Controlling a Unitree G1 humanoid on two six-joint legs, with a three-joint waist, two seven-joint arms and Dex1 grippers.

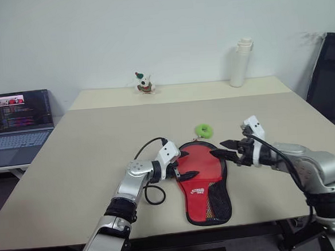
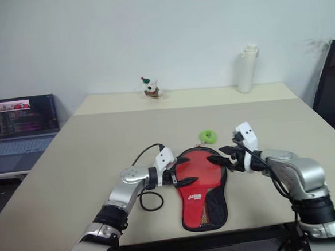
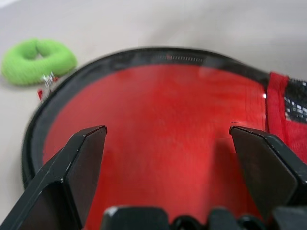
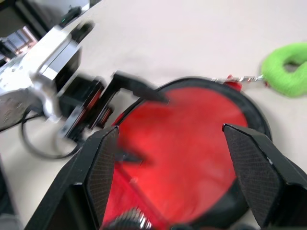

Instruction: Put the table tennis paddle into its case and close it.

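Case (image 1: 201,186) lies low centre, red side up. Left gripper (image 1: 180,166) and right gripper (image 1: 221,150) flank round end, jaws apart, empty. Risk: fabric slides under one-sided push.

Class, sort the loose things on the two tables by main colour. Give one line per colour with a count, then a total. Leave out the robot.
Red: 1, the case
Green: 1, the ring
White: 2, the bottle and the toy figure
Dark grey: 1, the laptop
Total: 5
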